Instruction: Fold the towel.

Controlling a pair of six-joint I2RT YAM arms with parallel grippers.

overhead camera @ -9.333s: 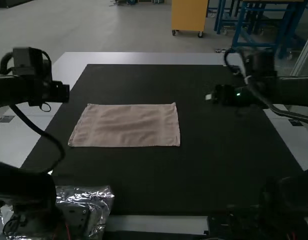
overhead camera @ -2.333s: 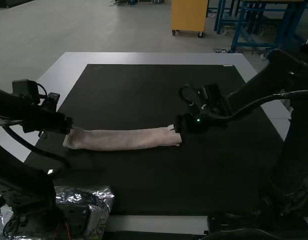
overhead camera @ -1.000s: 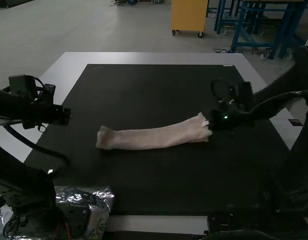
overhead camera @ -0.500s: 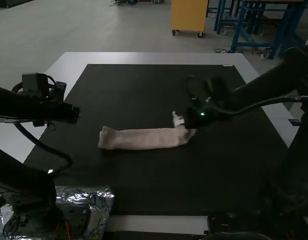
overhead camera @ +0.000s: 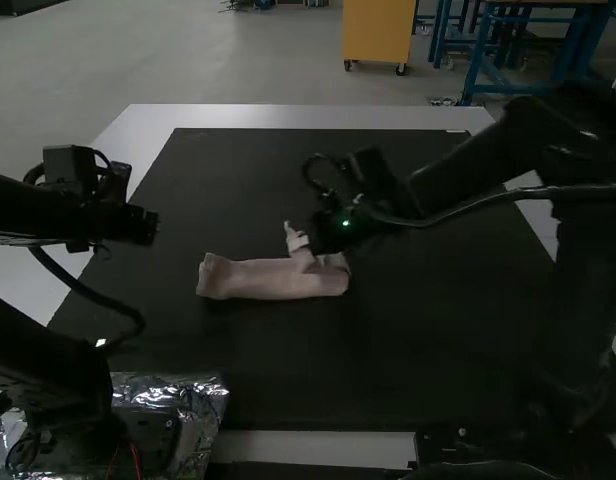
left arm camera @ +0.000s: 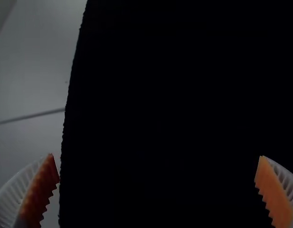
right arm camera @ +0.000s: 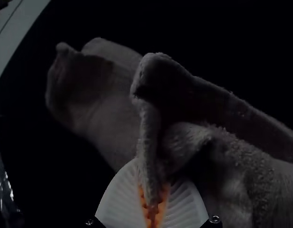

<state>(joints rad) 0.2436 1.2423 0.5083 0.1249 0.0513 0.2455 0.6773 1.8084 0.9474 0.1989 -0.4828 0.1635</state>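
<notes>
Over the black mat (overhead camera: 408,350), right gripper (right arm camera: 153,190) pinches the pink towel's (overhead camera: 268,281) raised end; left gripper (left arm camera: 156,156) wide. Carry end across low, square edges, release flat.

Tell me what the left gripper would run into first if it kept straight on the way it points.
Most likely the black mat: the left wrist view shows it beyond the left gripper, between the spread fingers. How far off it lies is unclear.
</notes>
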